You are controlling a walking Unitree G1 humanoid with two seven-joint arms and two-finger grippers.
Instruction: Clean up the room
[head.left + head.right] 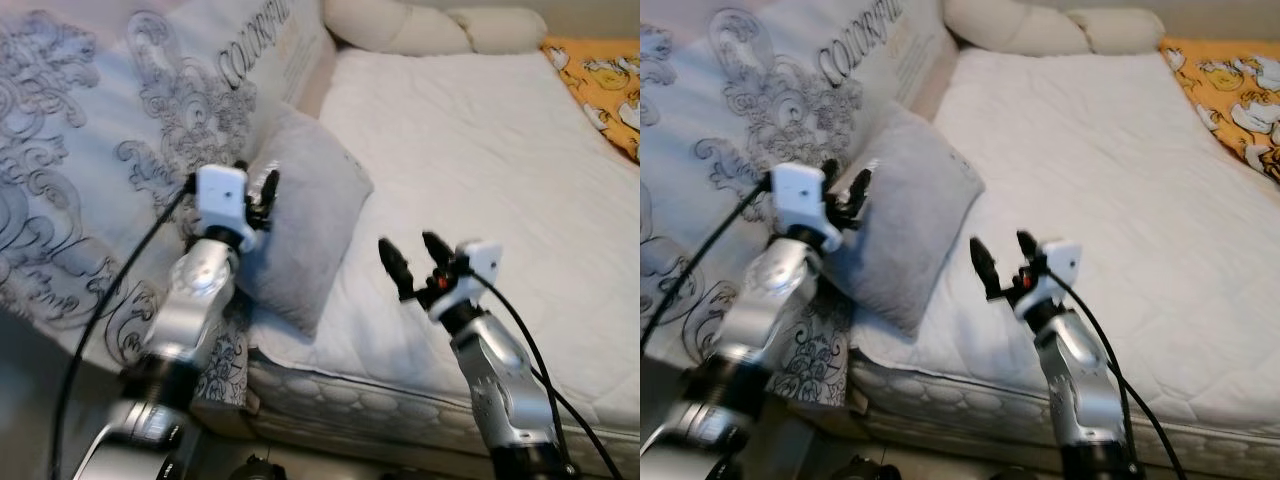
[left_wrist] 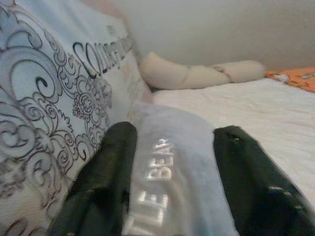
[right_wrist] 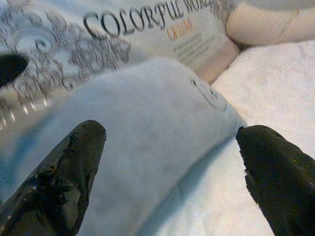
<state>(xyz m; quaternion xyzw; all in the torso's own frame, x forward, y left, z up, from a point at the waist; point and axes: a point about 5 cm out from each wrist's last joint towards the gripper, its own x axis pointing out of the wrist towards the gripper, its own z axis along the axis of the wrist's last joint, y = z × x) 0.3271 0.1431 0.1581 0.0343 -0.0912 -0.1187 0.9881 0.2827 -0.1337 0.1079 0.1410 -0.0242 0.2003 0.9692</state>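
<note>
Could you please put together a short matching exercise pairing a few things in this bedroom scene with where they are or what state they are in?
Things:
1. grey pillow
2. orange blanket
3. left pincer
4. right pincer

Places or states:
A. open, above the white mattress
B. far right corner of the bed
C. leaning on the patterned package
D. fingers either side of the pillow's top edge

Pairs: 1-C, 2-B, 3-D, 4-A

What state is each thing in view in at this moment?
Grey pillow: propped upright against the patterned bedding, its edge between the left fingers.
Left end effector: open around the pillow's edge.
Right end effector: open, empty, above the mattress.
Mattress: bare white quilted top.
Orange cartoon cloth: lying at the far corner.
</note>
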